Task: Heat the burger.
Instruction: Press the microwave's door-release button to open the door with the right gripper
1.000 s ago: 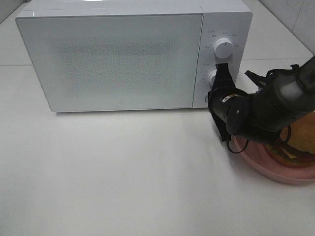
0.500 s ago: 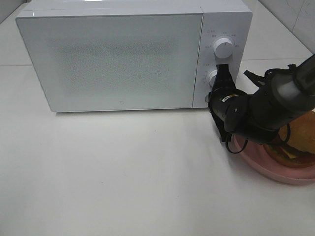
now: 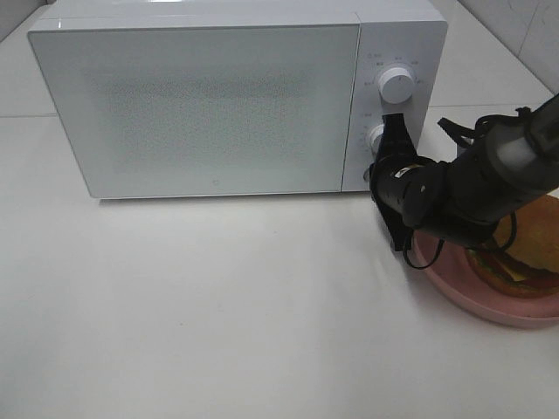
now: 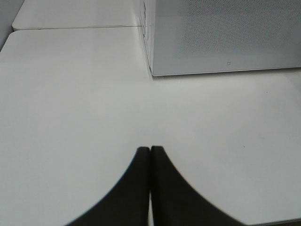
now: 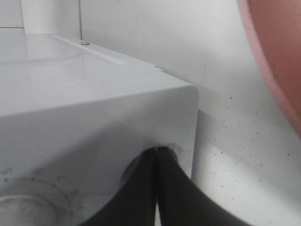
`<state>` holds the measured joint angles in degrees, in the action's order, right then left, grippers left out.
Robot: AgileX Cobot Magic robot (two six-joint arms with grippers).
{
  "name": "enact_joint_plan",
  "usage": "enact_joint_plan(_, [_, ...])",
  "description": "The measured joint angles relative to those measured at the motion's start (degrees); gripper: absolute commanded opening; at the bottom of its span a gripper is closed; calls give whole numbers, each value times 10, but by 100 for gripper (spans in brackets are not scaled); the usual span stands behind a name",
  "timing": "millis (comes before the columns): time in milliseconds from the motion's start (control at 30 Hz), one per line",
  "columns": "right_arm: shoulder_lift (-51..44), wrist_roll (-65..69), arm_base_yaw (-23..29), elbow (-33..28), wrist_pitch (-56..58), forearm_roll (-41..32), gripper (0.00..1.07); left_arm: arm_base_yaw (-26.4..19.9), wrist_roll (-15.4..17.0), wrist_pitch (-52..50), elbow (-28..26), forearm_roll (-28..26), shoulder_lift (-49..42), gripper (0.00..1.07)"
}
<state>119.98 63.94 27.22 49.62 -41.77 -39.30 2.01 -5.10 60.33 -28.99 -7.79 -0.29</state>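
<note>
The right gripper (image 3: 397,122) has its dark fingers (image 5: 141,188) pressed together, pointing away toward the back. Its arm (image 3: 515,166) reaches in from the right side, bent at the wrist. The left gripper (image 4: 150,149) is angled downward, its fingertips touching.

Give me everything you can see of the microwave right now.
The microwave is a white, glossy box standing upright on the white counter, its wide speckled door shut. A control strip right of the door carries a round white upper knob and lower knob. The right gripper, shut, is at the lower knob.
</note>
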Motion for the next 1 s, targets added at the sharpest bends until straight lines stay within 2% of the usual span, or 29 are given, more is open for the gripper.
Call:
enact_joint_plan(767, [21,26,-1,17,-6,23,0,0,0,0,0,0,0,0])
enact_joint_plan(1000, [-6,16,-9,26,62,18,0,0,0,0,0,0,0,0])
